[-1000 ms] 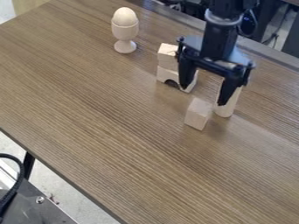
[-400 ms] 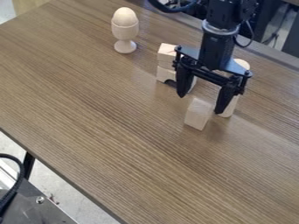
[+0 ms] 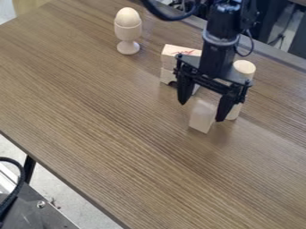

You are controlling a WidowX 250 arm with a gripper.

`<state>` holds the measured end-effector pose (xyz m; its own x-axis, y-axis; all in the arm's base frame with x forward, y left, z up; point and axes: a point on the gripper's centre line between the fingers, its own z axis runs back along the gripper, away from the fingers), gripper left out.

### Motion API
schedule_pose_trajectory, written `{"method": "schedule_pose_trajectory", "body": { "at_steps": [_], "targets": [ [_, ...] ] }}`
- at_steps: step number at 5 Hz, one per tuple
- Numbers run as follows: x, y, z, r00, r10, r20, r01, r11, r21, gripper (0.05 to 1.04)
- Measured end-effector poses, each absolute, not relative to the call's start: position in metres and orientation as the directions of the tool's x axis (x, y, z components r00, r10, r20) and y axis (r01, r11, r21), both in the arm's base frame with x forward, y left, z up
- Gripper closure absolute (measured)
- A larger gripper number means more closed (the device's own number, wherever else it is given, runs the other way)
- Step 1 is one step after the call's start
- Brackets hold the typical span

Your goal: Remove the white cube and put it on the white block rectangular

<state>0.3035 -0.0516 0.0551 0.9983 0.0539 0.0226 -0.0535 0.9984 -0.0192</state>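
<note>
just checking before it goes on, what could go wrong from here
The open black two-finger gripper hovers around the small white wooden block, with one finger close to the round pale wooden cylinder. Closing or shifting sideways might knock that cylinder over.

The stacked pale wooden blocks sit just behind the other finger, so a swing back could topple the top one.

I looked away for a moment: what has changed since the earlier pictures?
The gripper, open, has moved down and slightly left in the view, toward the white cube. Nothing was gripped or let go. The cube, stacked blocks, cylinder and egg in its cup stayed put.
</note>
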Motion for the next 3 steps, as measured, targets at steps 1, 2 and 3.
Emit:
{"method": "schedule_pose_trajectory", "body": {
  "at_steps": [1, 2, 3],
  "targets": [
    [0.3023, -0.0512, 0.0479, 0.997, 0.056, 0.048, -0.056, 0.998, -0.012, 0.085],
    [0.3035, -0.0519, 0.0426, 0.995, 0.057, 0.08, -0.055, 0.998, -0.02, 0.085],
    [0.3055, -0.0517, 0.0395, 0.992, 0.065, 0.106, -0.062, 0.998, -0.026, 0.098]
  ]
}}
